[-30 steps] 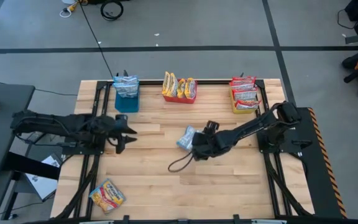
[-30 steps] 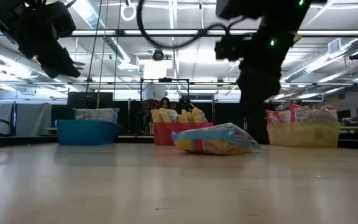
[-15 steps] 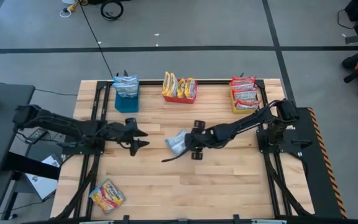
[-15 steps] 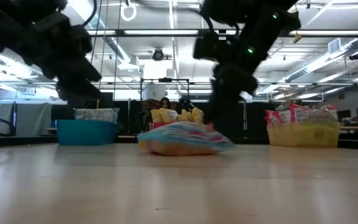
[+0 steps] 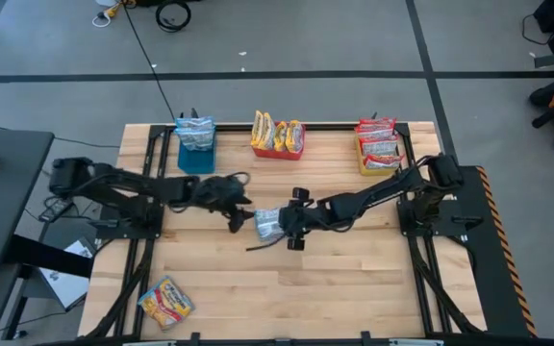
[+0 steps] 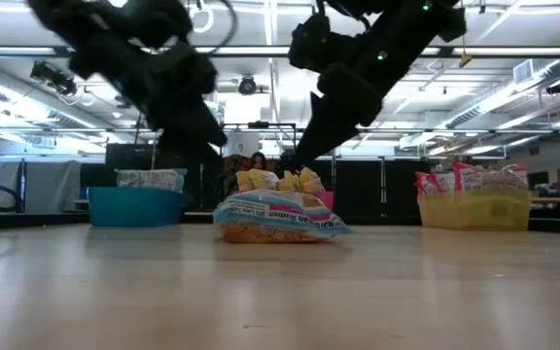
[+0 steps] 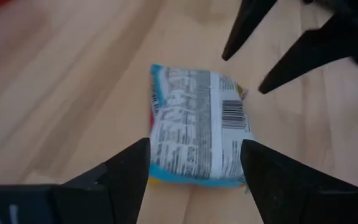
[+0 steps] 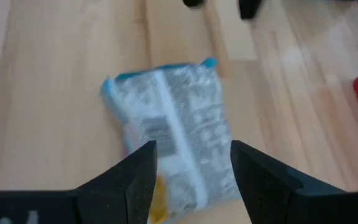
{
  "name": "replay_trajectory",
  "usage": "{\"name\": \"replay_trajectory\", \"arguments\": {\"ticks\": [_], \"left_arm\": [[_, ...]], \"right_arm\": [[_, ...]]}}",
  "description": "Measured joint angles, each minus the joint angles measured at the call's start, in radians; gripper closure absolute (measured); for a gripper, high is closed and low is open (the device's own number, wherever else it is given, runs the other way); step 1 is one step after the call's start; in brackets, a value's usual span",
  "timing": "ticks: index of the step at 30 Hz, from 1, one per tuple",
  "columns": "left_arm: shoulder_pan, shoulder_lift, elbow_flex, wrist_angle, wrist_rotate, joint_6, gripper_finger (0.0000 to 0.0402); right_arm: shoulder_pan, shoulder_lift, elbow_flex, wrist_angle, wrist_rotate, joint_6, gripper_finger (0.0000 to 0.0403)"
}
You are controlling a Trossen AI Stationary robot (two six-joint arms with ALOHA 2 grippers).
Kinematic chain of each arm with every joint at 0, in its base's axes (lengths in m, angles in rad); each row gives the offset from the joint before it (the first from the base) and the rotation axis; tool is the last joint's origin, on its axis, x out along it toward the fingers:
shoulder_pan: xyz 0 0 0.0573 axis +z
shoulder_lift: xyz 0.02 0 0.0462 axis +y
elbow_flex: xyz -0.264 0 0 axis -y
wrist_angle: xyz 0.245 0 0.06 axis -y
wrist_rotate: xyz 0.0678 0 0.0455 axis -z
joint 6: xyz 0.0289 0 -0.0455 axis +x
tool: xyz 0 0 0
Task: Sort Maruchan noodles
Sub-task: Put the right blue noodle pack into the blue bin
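Left fingers: the left gripper has its fingers spread wide, nothing between them; they hang just left of a blue-and-white packet, apart from it.
Right fingers: the right gripper also has its fingers spread, poised just above the right side of that packet; no grip on it shows.
Packet between grippers: it lies flat on the table near the middle, printed back upward with a barcode, blue edges showing.
Arms: the left arm reaches in from the table's left edge, the right arm from the right edge, the two meeting over the packet.
Far row: a blue bin at far left holds blue-and-white packets; a red bin in the middle holds yellow-orange packets; a yellow bin at far right holds red-and-white packets.
Stray packet: a yellow-orange packet lies at the near left corner, well apart from both grippers.
Background: a person shows dimly beyond the red bin in the low view.
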State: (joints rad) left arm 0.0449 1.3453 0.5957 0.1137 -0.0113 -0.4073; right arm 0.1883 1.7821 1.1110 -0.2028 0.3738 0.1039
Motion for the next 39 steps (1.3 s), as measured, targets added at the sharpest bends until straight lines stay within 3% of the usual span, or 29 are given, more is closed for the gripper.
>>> {"name": "replay_trajectory", "arguments": {"ticks": [4,8,12,16,23,29,31,39], "left_arm": [[0.03,0.154,0.107,-0.034,0.057,0.08,0.0142],[0.071,0.283,0.155,-0.018,0.062,0.101,0.0132],[0.112,0.395,0.201,-0.001,0.068,0.078,0.0127],[0.118,0.483,0.251,0.012,0.192,0.074,0.0127],[0.103,0.506,0.291,-0.013,0.272,0.074,0.0127],[0.09,0.437,0.302,-0.015,0.459,0.053,0.0127],[0.071,0.439,0.3,-0.025,0.448,0.052,0.0127],[-0.015,0.475,0.299,-0.057,0.229,-0.005,0.0127]], "right_arm": [[0.053,-0.02,0.006,-0.094,0.017,0.063,0.0192],[0.149,-0.048,0.037,-0.267,0.11,0.158,0.0192],[0.237,-0.072,0.05,-0.333,0.206,0.211,0.0192],[0.282,-0.077,0.051,-0.329,0.247,0.219,0.0192],[0.289,-0.077,0.051,-0.34,0.258,0.239,0.0192],[0.286,-0.077,0.051,-0.367,0.257,0.268,0.0192],[0.286,-0.077,0.051,-0.373,0.256,0.271,0.0192],[0.283,-0.077,0.051,-0.371,0.254,0.298,0.0192]]}}
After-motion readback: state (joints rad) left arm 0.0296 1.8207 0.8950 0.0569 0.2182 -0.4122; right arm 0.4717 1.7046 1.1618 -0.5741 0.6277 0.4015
